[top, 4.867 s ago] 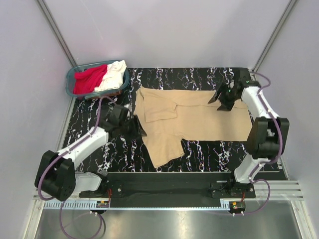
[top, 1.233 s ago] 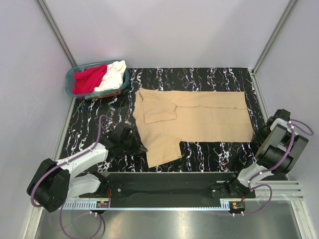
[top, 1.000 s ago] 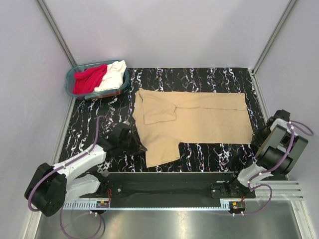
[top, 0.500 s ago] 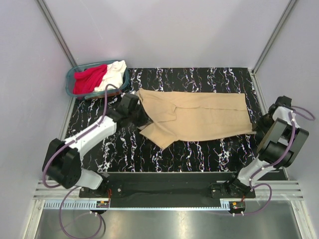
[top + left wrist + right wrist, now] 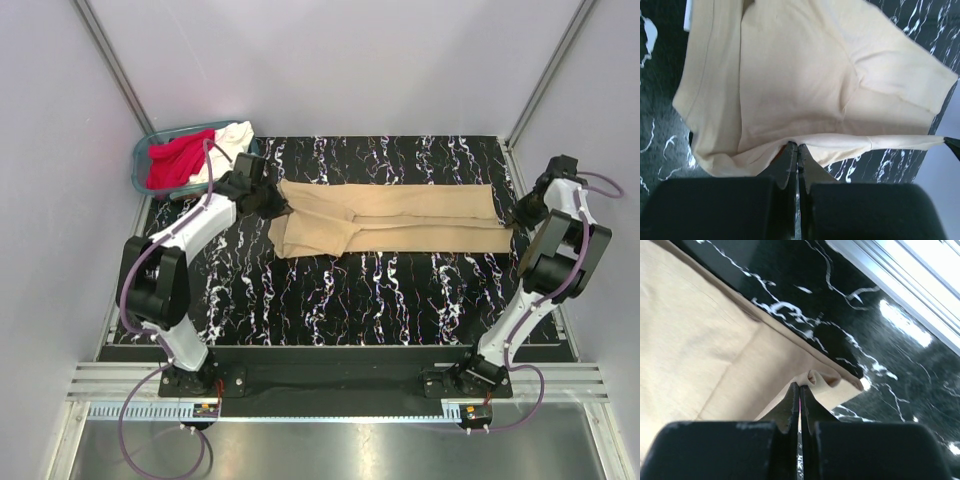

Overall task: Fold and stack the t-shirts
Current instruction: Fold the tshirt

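Note:
The tan t-shirt (image 5: 400,215) lies across the far half of the black marbled table as a long narrow strip, its near edge folded up to about the middle. My left gripper (image 5: 272,203) is at the strip's left end, shut on a fabric edge (image 5: 840,142) of the tan t-shirt (image 5: 790,75). At the right end my right gripper (image 5: 520,213) is shut on a curled corner (image 5: 822,377) of the tan t-shirt (image 5: 690,315). A red t-shirt (image 5: 175,160) and a white t-shirt (image 5: 232,138) lie bunched in the basket.
The teal basket (image 5: 138,170) stands at the far left corner, just behind the left arm. Grey walls close in the table on three sides. A metal rail (image 5: 330,395) with the arm bases runs along the near edge.
Both grippers have swung from the near side toward the far side, carrying the tan t-shirt's near edge with them. The shirt is now folded lengthwise into a narrower strip.

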Controlling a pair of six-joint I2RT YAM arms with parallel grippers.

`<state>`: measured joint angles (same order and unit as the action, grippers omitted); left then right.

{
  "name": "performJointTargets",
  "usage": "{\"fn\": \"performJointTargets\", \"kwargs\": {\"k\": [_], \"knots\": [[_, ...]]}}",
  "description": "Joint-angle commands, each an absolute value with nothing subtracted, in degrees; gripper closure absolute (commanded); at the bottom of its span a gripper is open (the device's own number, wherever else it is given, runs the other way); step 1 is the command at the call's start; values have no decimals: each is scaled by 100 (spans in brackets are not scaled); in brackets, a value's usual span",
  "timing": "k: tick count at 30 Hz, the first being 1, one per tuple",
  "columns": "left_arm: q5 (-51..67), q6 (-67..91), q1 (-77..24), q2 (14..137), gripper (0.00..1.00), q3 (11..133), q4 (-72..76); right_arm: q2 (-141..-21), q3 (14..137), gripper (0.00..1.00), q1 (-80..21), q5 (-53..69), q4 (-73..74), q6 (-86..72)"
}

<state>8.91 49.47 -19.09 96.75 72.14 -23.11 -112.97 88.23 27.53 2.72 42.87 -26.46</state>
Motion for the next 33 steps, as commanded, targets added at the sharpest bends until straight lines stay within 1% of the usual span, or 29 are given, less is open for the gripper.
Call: {"fn": "performJointTargets", "kwargs": {"k": [1, 11, 25, 31, 33], "knots": [[1028, 4834, -1793, 9861, 100, 7760, -2197, -11513, 9324, 100, 2690, 316, 4447, -2531], [1011, 4878, -1723, 10449, 100, 8297, -2197, -12277, 10344, 100, 2602, 369, 4755, -2452], [1037, 5089, -1591, 11021, 100, 8692, -2232, -12920, 10968, 97, 2514, 457, 4957, -2312], [993, 5115, -1591, 11267, 100, 8859, -2232, -13087, 11109, 94, 2505, 501, 5010, -2294], [941, 5071, -1591, 11338, 100, 8921, -2224, -13148, 11188, 90, 2496, 501, 5027, -2276]]}}
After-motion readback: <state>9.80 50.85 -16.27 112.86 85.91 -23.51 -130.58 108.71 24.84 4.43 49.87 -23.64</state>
